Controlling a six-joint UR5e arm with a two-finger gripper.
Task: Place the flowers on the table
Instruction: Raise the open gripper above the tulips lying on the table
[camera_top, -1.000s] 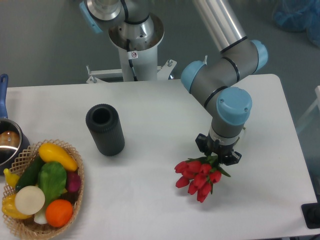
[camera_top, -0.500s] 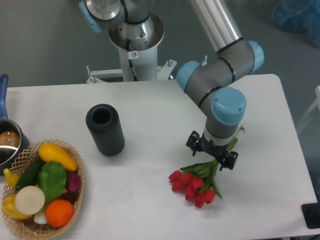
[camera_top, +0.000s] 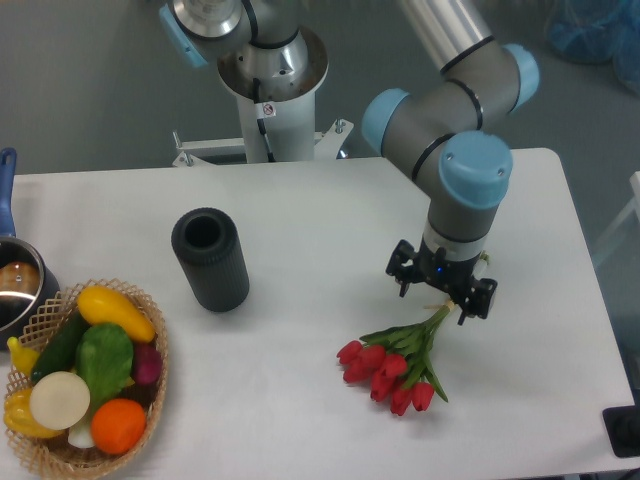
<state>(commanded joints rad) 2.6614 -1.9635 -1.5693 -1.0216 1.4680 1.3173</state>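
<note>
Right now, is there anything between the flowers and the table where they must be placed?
Nothing visible. The flowers appear to lie directly on the white table, with the gripper just above their stems. The black cylinder and the wicker basket stand far to the side.

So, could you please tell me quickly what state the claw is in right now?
Claw: open, holding nothing; the flowers lie on the table just below it.

**Grey floor behind my bench**

Beyond my work surface I see a plain grey floor (camera_top: 90, 90), evenly lit. A white pedestal (camera_top: 275, 125) stands on it at the far edge. Crumpled blue plastic (camera_top: 590, 25) lies in the top right corner.
</note>
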